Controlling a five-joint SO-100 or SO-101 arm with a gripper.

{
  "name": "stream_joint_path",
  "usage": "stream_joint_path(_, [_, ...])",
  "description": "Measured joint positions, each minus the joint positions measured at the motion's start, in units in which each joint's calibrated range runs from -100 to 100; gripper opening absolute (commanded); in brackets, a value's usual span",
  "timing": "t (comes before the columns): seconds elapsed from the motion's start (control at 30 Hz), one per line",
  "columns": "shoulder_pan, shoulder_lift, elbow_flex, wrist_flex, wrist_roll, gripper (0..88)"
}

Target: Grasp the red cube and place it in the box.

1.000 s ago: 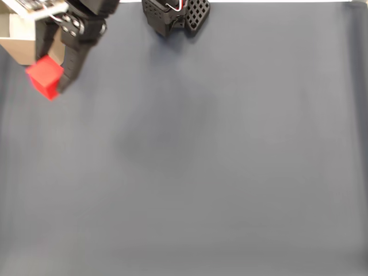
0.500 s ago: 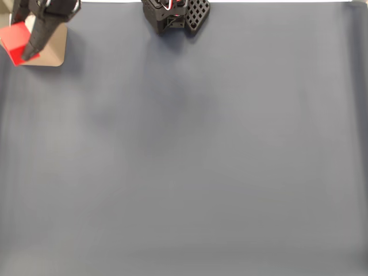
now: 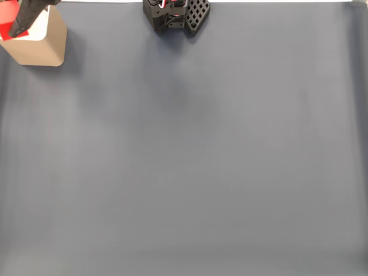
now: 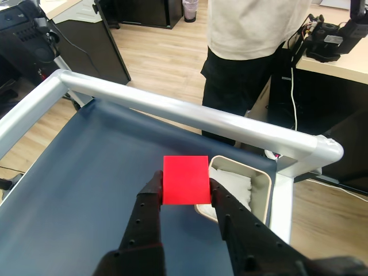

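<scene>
**Cube gripped and raised by the box — drop still to do**

Grasp looks done: the gripper (image 4: 185, 190) has its two fingers (image 4: 150, 198) clamped on either side of the red cube (image 4: 186, 179), holding it off the table (image 4: 75, 172). In the wrist view the cube sits just left of the box (image 4: 261, 187), overlapping its near-left rim; whether it is fully over the opening I cannot tell. In the fixed view the red cube (image 3: 7, 26) shows at the far upper left, at the box's (image 3: 37, 49) left edge, partly covered by a dark finger.

Left to do, as I judge it — shift a little further over the box's white inside, open up, let the cube fall in.

Counts: one red cube, one box, one gripper. Beyond the box stands one person (image 4: 253, 34), behind the table's metal rail (image 4: 190, 112).
</scene>
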Motion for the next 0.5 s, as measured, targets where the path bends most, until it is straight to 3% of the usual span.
stream_joint_path(0.5, [6.5,0.0,3.3,-0.2,0.0,0.0])
